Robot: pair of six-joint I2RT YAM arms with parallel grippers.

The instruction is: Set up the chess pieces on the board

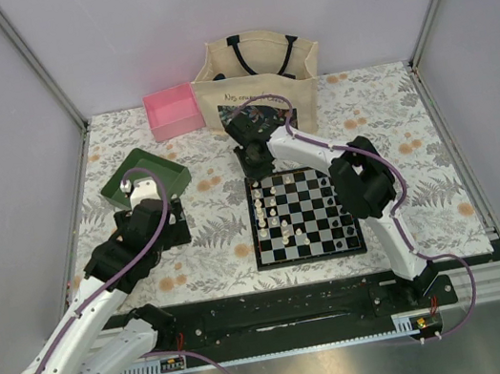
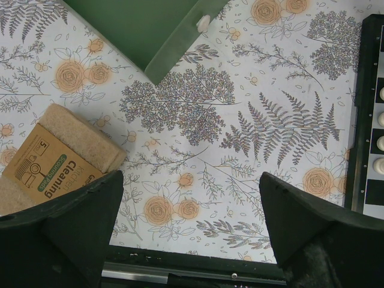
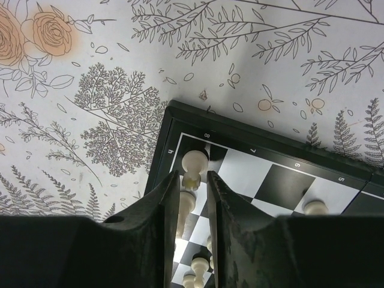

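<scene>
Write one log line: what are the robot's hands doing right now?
left gripper: open, empty, above tablecloth | right gripper: fingers narrow around white piece on board corner, grip unclear

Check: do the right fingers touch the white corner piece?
Cannot tell. The right wrist view shows the white piece between the fingers, contact or gap unclear.

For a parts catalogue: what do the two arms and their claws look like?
The left arm and right arm have white shells, black joints, a purple cable alongside. The left claw and right claw have two black wedge-shaped fingers.
</scene>
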